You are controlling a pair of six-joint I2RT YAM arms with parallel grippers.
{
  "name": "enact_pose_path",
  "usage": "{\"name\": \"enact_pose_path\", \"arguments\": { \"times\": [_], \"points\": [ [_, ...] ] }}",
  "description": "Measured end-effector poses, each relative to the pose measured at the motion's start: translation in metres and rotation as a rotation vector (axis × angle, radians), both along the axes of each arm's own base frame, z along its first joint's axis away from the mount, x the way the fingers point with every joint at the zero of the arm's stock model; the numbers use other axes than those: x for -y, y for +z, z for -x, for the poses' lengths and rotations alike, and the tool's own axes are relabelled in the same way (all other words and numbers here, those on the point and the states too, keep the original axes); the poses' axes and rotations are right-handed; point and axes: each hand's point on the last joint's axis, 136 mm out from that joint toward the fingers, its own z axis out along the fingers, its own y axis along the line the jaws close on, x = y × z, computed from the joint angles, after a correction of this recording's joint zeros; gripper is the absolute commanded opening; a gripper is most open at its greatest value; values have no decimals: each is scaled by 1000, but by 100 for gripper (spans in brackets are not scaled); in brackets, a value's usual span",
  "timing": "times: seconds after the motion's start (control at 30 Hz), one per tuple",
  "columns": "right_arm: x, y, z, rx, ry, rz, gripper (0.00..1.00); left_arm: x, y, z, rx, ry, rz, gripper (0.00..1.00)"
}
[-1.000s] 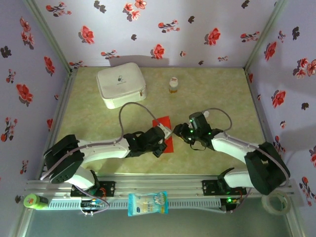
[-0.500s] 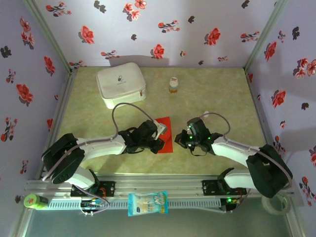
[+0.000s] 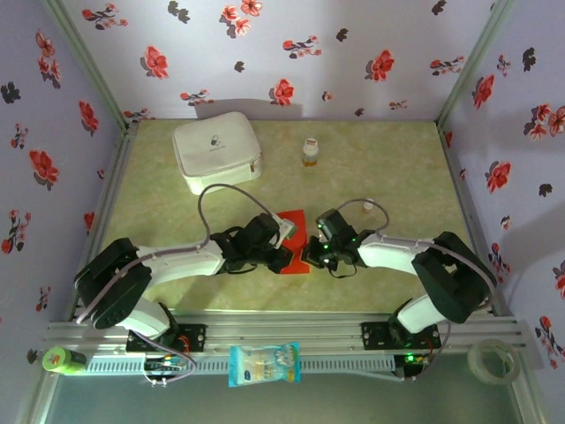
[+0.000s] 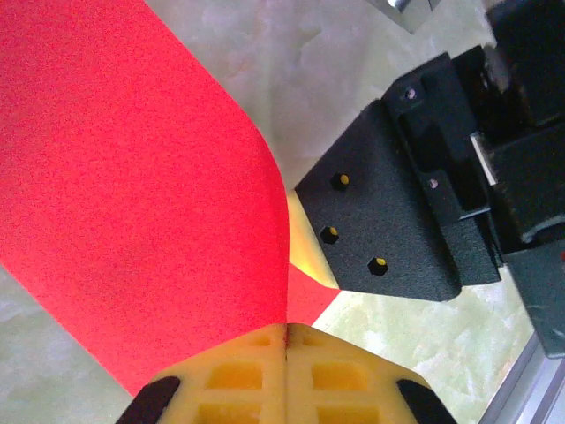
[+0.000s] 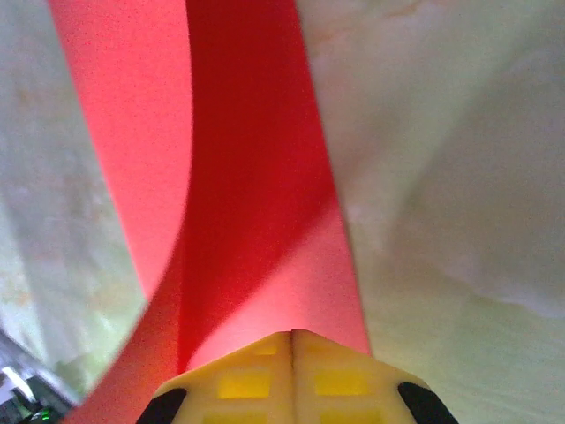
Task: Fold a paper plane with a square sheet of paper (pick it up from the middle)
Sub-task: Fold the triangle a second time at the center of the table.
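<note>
Your left gripper (image 4: 287,331) has its yellow pads pressed flat together with no gap, and the square sheet of paper (image 4: 132,194) is pinched in the seam between them. From those jaws the red sheet fans out ahead and to the left, and its right-hand edge curls up off the table (image 4: 291,53). Just right of the jaws, close beside that curled edge, sits the black bracket (image 4: 397,203) of the other arm.

Your right gripper (image 5: 292,336) is closed the same way, pad against pad, its tips at the same sheet but not pinching it. The paper lies under and ahead of its tips, with a bowed part curving down to the left of the jaws, darker down the middle and lighter on the left, with bare table off to the right of the jaws.

From above, you see the two grippers nearly tip to tip, both at the sheet's near part, with the rest of the red paper reaching out beyond them. You cannot tell from there how much of it lies flat. The white zip case (image 3: 217,152) stands well beyond the left jaws and off to their left, and a small bottle (image 3: 310,152) stands well ahead of both
</note>
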Motion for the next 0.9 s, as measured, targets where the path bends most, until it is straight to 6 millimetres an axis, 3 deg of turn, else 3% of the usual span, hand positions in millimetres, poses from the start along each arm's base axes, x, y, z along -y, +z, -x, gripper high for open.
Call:
{"name": "enact_pose_path", "arguments": {
  "times": [0.17, 0.43, 0.9],
  "points": [
    [9, -7, 2, 1, 25, 74, 0, -5, -3, -8, -19, 20, 2, 0],
    [13, -7, 1, 12, 51, 114, 0, -16, -28, -19, -70, 58, -52, 0],
    [14, -7, 1, 8, 59, 133, 0, -13, -42, -29, -84, 56, -109, 0]
  ]
}}
